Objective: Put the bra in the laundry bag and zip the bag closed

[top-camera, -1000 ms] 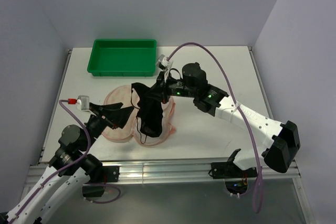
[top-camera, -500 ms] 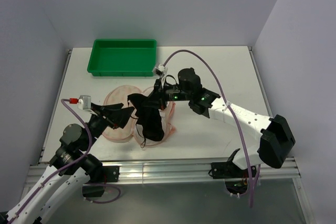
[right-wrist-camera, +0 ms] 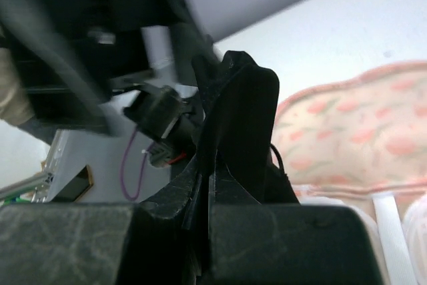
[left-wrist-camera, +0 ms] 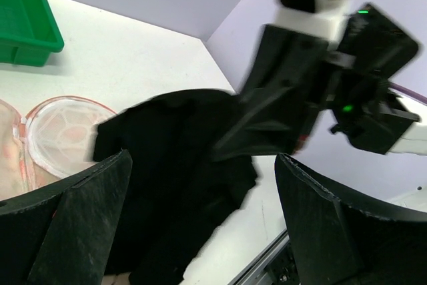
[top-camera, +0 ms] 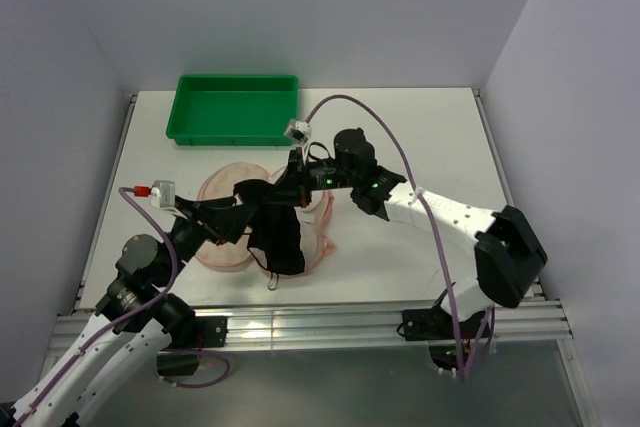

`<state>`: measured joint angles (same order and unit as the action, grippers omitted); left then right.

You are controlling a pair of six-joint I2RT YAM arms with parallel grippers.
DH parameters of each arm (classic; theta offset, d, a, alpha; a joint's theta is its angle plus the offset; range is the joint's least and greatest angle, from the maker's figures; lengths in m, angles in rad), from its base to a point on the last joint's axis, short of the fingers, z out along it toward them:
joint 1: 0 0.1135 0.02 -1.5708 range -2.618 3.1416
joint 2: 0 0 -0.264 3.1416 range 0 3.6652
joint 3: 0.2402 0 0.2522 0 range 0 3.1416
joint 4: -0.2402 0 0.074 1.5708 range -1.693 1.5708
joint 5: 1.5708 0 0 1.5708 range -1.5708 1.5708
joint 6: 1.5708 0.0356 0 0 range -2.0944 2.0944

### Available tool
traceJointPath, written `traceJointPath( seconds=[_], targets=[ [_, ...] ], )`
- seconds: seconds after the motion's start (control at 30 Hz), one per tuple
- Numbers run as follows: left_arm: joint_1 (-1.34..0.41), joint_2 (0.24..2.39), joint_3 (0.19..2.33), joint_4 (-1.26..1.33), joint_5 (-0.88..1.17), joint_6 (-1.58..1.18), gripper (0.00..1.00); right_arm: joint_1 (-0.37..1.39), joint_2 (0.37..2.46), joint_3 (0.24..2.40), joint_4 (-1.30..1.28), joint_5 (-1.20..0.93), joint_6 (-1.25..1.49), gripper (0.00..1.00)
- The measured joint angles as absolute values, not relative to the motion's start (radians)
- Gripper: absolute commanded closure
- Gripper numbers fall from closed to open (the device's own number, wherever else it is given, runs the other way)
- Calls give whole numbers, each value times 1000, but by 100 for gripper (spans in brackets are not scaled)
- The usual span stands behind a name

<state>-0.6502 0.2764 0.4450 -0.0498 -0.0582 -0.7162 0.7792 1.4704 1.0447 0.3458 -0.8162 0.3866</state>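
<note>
The pale pink laundry bag (top-camera: pixel 221 251) lies open on the white table, its printed lining (right-wrist-camera: pixel 353 135) showing in the right wrist view. The black bra (top-camera: pixel 281 235) hangs from my right gripper (top-camera: pixel 283 190) and drapes over the middle of the bag. That gripper (right-wrist-camera: pixel 210 171) is shut on a fold of the bra (right-wrist-camera: pixel 235 108). My left gripper (top-camera: pixel 228 219) stands wide open just left of the bra, high over the bag. In the left wrist view the bra (left-wrist-camera: pixel 167 145) fills the space between its fingers (left-wrist-camera: pixel 87 218), with the right gripper (left-wrist-camera: pixel 267 118) just beyond; whether they touch the cloth I cannot tell.
A green plastic tray (top-camera: pixel 235 107) stands at the back left, also seen in the left wrist view (left-wrist-camera: pixel 20 25). The table's near edge is a metal rail (top-camera: pixel 330 322). A purple cable (top-camera: pixel 345 102) arches over the right arm.
My right gripper has carried the bra leftward and lower, over the middle of the bag. The left gripper has stayed in place, still open.
</note>
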Motion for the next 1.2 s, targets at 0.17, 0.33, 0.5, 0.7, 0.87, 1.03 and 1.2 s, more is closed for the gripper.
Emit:
traceJointPath(
  seconds=[0.17, 0.33, 0.5, 0.7, 0.87, 1.03, 1.2],
  targets=[
    [-650, 286, 436, -48, -58, -717, 5, 714, 1605, 1045, 352, -815, 403, 100],
    [-650, 294, 430, -49, -58, -717, 9, 654, 1666, 1049, 298, -775, 370, 100],
    [-650, 294, 430, -49, -59, -718, 19, 643, 1714, 1109, 185, -687, 289, 95],
    [-650, 308, 430, -47, -66, -718, 21, 644, 1834, 1221, 72, -562, 209, 72],
    [-650, 320, 430, -47, -73, -720, 22, 643, 1898, 1242, 18, -473, 183, 49],
    [-650, 330, 430, -47, -79, -723, 23, 643, 1900, 1242, 6, -405, 186, 26],
    [-650, 356, 430, -58, -92, -733, 34, 643, 1897, 1242, -4, -333, 191, 12]
  ],
)
